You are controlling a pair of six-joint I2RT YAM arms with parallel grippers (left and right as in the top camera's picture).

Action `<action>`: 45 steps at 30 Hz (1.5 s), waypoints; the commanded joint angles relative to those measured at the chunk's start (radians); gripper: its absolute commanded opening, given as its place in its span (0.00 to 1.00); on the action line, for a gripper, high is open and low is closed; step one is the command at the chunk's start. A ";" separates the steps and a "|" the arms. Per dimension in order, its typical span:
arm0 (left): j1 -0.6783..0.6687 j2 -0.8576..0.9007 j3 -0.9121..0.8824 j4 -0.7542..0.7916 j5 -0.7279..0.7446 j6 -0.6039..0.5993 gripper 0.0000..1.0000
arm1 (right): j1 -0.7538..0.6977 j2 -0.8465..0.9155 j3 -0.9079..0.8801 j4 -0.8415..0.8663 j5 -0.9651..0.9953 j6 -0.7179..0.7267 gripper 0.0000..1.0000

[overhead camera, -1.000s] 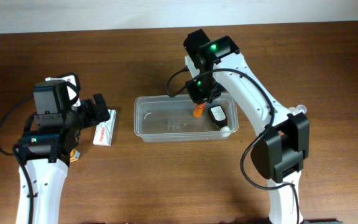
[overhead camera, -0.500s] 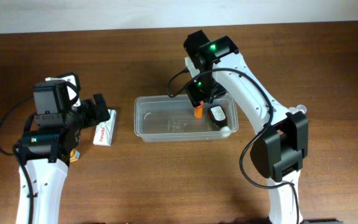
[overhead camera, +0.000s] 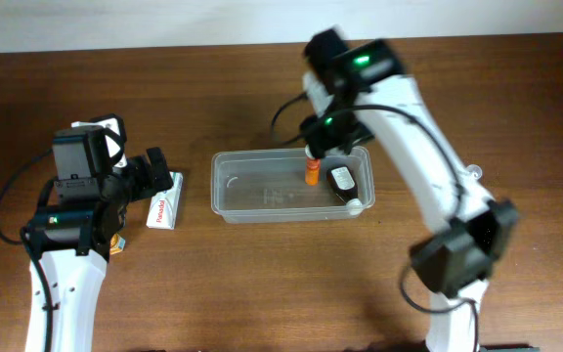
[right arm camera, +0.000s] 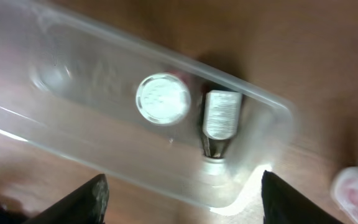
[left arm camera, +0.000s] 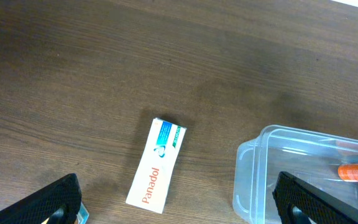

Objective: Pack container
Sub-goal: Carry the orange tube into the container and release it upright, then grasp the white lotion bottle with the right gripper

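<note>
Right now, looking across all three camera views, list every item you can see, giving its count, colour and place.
container: one, clear plastic, table centre
orange bottle: one, orange with white cap, upright in the container's right half
dark bottle: one, dark with pale label and white cap, lying at the container's right end
Panadol box: one, white with blue and red print, flat on the table left of the container
small pale object: one, whitish, on the table right of the container; too blurred to identify
table: one, brown wood
left gripper: one, black fingers, open, over the table by the Panadol box
right gripper: one, black fingers, open, above the container
</note>
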 commanded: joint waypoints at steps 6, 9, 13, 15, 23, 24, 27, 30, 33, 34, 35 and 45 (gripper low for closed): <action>0.006 0.005 0.019 0.002 0.011 -0.002 0.99 | -0.298 -0.215 0.065 -0.054 0.051 0.070 0.83; 0.006 0.005 0.019 0.002 0.011 -0.002 0.99 | -0.434 -0.209 0.061 -0.094 0.051 0.069 0.95; 0.006 0.005 0.019 0.003 0.011 -0.002 0.99 | -0.565 -0.182 0.007 -0.134 0.051 0.069 0.97; 0.006 0.005 0.019 0.003 0.011 -0.002 0.99 | -0.605 -0.173 -0.052 -0.131 0.047 0.065 0.97; 0.006 0.005 0.019 0.002 0.011 -0.002 1.00 | -0.653 -0.161 -0.367 0.003 0.051 0.039 0.97; 0.006 0.005 0.019 0.002 0.011 -0.002 0.99 | -0.657 -0.160 -0.405 0.025 0.051 0.038 0.97; 0.006 0.005 0.019 0.002 0.011 -0.002 0.99 | -0.667 -0.160 -0.496 0.083 0.051 0.035 0.99; 0.006 0.005 0.019 0.002 0.011 -0.002 0.99 | -0.673 -0.160 -0.563 0.143 0.051 0.011 0.99; 0.006 0.005 0.019 0.002 0.011 -0.002 1.00 | -0.673 -0.160 -0.600 0.214 0.051 0.012 0.99; 0.006 0.005 0.019 0.002 0.011 -0.002 0.99 | -0.673 -0.160 -0.605 0.230 0.051 0.011 0.98; 0.006 0.005 0.019 0.002 0.011 -0.002 0.99 | -0.673 -0.160 -0.607 0.238 0.051 0.011 0.96; 0.006 0.005 0.019 -0.001 0.011 -0.002 0.99 | -0.673 -0.160 -0.607 0.230 0.051 0.011 0.46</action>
